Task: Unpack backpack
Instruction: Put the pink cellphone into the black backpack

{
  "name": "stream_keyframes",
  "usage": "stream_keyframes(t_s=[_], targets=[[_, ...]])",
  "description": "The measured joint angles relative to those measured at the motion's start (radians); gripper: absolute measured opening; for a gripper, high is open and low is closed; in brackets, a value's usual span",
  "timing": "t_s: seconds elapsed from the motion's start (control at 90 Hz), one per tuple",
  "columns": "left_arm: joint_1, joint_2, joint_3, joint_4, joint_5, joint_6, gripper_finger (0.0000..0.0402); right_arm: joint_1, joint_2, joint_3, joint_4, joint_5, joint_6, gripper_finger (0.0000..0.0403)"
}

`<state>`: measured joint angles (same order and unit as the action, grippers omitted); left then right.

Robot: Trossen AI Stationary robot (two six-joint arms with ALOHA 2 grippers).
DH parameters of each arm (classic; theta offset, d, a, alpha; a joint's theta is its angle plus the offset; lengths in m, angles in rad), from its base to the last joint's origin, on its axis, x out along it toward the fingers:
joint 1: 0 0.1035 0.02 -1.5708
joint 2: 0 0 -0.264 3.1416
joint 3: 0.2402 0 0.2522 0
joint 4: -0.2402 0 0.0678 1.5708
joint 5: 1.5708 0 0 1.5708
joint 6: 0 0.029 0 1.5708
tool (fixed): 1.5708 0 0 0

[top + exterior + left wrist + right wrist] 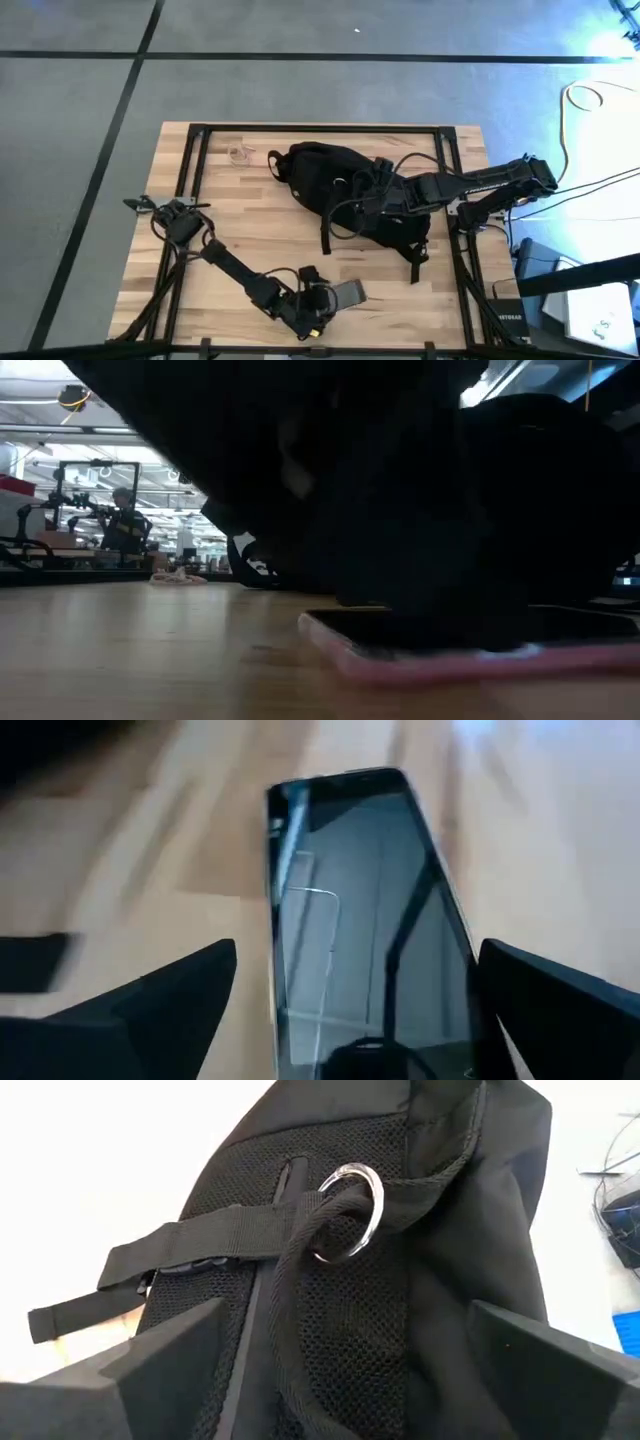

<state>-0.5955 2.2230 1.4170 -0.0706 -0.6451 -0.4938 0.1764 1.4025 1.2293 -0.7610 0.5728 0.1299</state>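
The backpack (350,195) lies flat near the middle of the desk (250,240), toward the right side, with its straps trailing toward the front edge. This places it within reach of the right arm while leaving bare desk in front and to the left for items taken out.

The right gripper (385,200) rests over the upper face of the backpack. The right wrist view shows its jaws spread wide on either side of a metal ring (352,1212) through which a black cord (300,1280) and a webbing strap (200,1245) pass; nothing is held between them. The position suggests the arm is steadying the backpack or lining up on the strap hardware.

The left gripper (322,303) sits low at the front edge of the desk, just beside a phone (347,293). In the left wrist view the phone (365,920) lies flat, screen up, between the parted jaws, which do not clamp it. The phone is well apart from the backpack, so it is probably an unpacked item set out of the way

A small pale object (239,154) lies near the back left of the desk; it is too small to identify
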Motion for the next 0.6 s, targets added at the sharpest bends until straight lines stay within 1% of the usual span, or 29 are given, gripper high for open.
stream_keyframes(t_s=[0.067,0.156,0.3,0.4,0.467,0.6], targets=[[0.001,-0.008,0.002,-0.044,-0.043,-0.004,0.0400,0.000,0.000,0.000,0.000,-0.001,0.000,0.0392],[0.005,-0.011,0.005,-0.086,-0.060,-0.012,0.0400,0.000,0.000,0.000,-0.001,-0.002,0.000,0.0392],[0.007,-0.038,0.005,-0.107,-0.050,0.002,0.0400,0.000,0.000,0.000,-0.003,-0.008,0.000,0.0392],[0.008,-0.053,0.005,-0.093,-0.054,0.003,0.0400,0.000,0.000,0.000,-0.002,-0.008,0.002,0.0392],[0.010,-0.054,0.006,-0.094,-0.058,0.028,0.0400,0.000,0.000,0.000,-0.003,-0.009,0.003,0.0392],[0.024,-0.054,0.006,-0.142,-0.054,0.033,0.0400,0.000,0.000,0.000,-0.003,-0.009,0.019,0.0392]])
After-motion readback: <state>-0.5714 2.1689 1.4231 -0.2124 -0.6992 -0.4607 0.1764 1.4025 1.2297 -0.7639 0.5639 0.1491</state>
